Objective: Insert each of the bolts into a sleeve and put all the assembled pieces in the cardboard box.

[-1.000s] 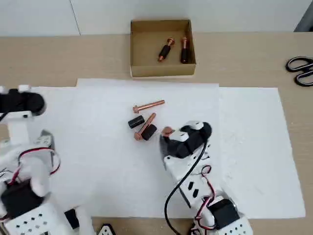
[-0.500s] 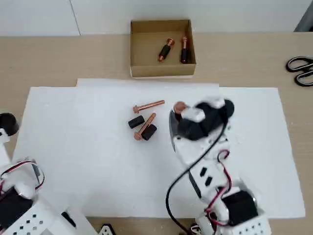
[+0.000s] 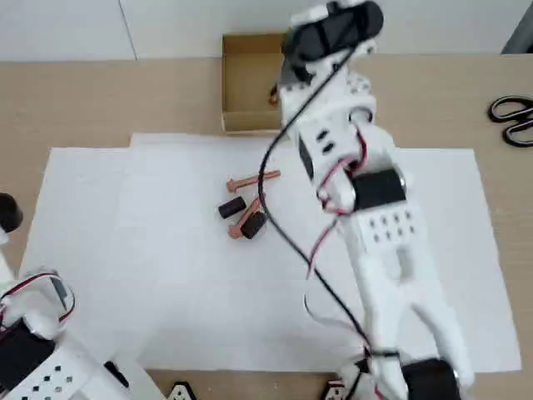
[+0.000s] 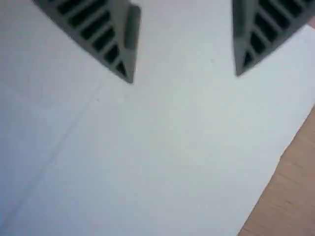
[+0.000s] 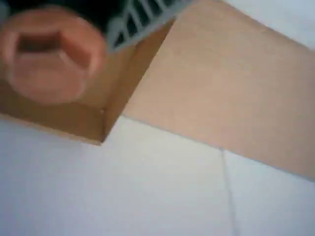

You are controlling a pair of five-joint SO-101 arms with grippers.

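Since the earlier high view, the right arm has swung from mid-paper out to the cardboard box. The right gripper is closed on the carried bolt, whose copper hexagonal head faces the wrist camera. The dark mass behind the head may be its sleeve, but this cannot be confirmed. By the wrist view the head hangs over the box interior, close to a corner wall. Risk one: released this near the rim, the piece could strike the wall and tip out onto the table. Risk two: a drop could jar the bolt from its sleeve or land it across a piece already in the box. Further out, a loose bolt, a lone sleeve and a bolt lying against a second sleeve wait on the white paper. The arm's black cable passes over them and, in my judgement, could drag them on the return. The left gripper hangs wide apart over bare paper.
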